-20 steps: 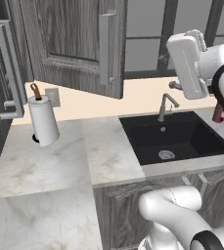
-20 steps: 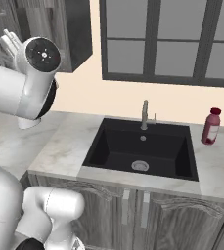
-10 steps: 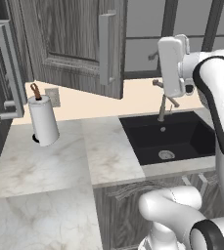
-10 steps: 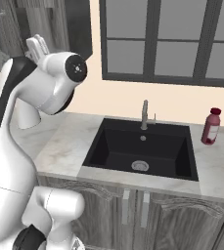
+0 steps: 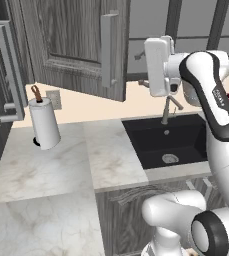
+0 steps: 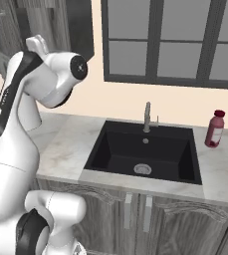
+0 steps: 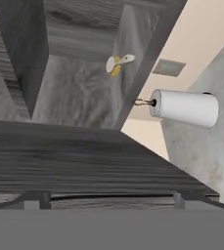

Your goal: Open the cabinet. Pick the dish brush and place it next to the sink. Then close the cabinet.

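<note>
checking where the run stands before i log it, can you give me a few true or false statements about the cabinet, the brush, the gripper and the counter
1. The cabinet door stands open. True.
2. The dish brush lies on the counter beside the sink. False: in the hand view it lies inside the cabinet.
3. The gripper holds the brush. False: it is open and empty, raised in front of the open cabinet.
4. A paper towel roll stands upright on the counter left of the sink. True.
5. A red bottle stands on the counter right of the sink. True.
6. The sink basin holds dishes. False: it shows just its drain.
</note>
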